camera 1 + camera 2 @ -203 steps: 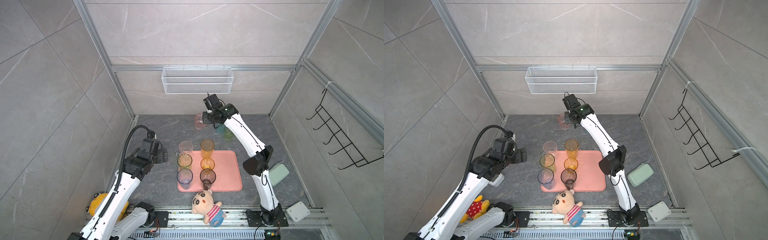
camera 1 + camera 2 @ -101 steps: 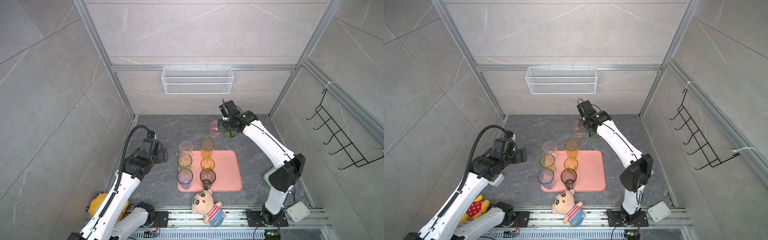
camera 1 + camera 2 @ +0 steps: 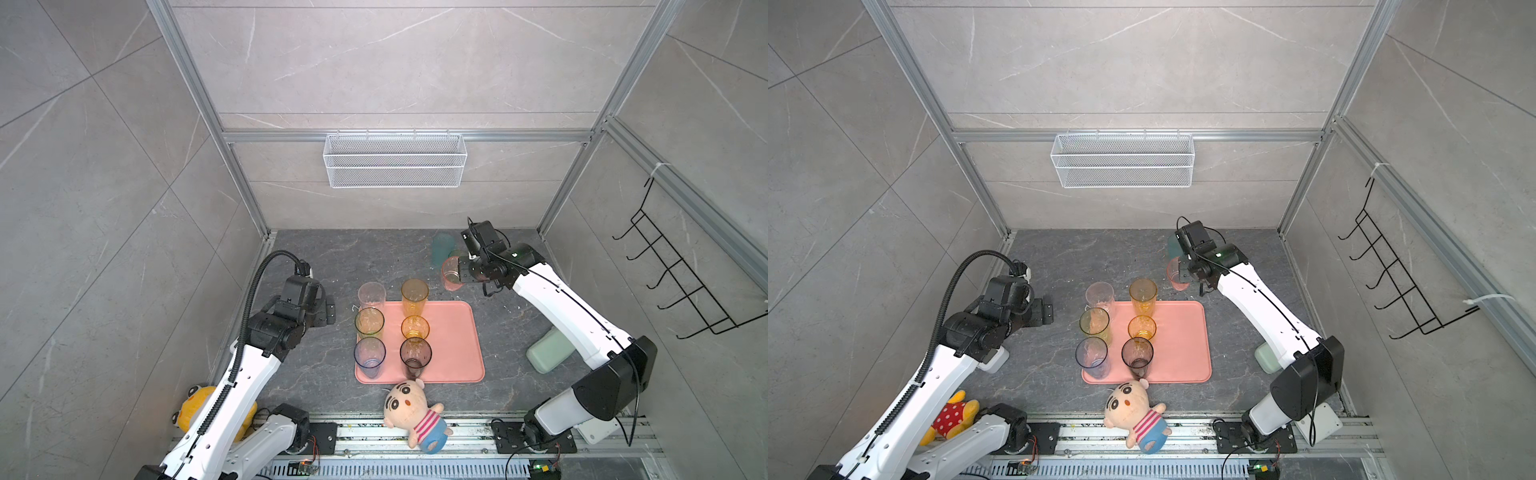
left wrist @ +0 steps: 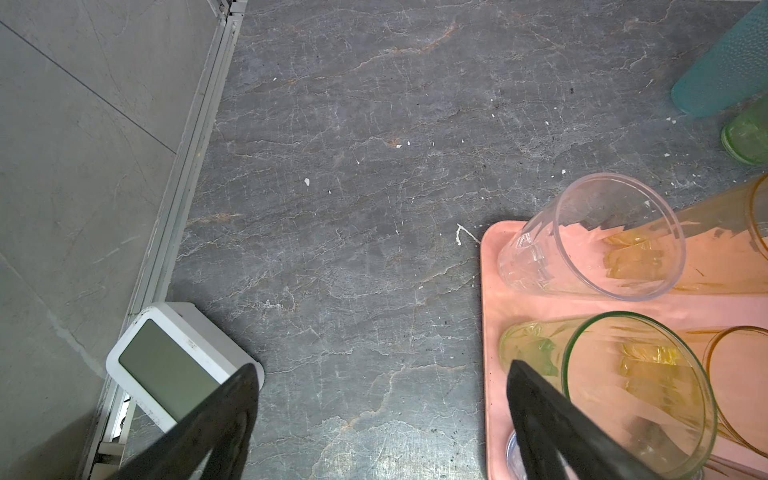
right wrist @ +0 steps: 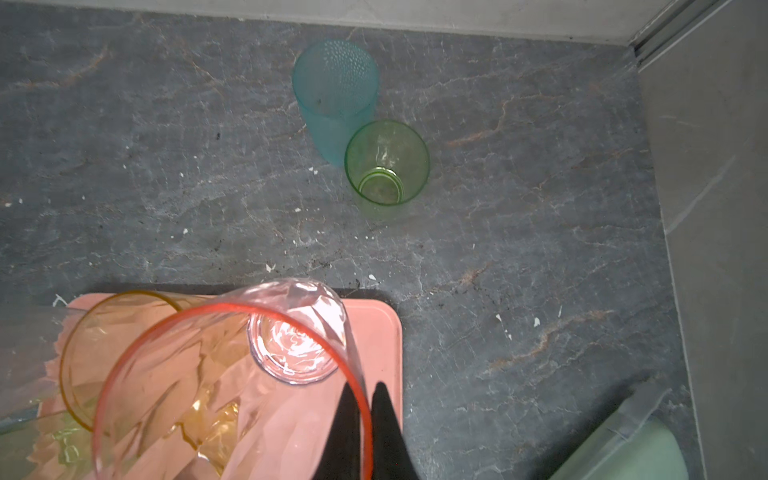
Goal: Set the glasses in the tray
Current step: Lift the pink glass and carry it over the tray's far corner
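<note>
My right tool (image 5: 363,386) grips the pink see-through tumbler (image 5: 208,374) by its rim, long axis tilted; only its wrist view shows the pinch; left tool (image 4: 382,365) released

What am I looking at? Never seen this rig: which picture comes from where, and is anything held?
Two white robot arms with two-finger grippers work on a grey stone-look tabletop. The two wide pictures come from one overhead camera pair. The close-ups come from a camera on each wrist. A flat salmon-pink plastic tray carries six see-through tumblers. A teal tumbler and a green tumbler stand off it. The right gripper pinches the rim of a pink see-through tumbler, held tilted near the tray's far corner. The left gripper is open and empty.
</note>
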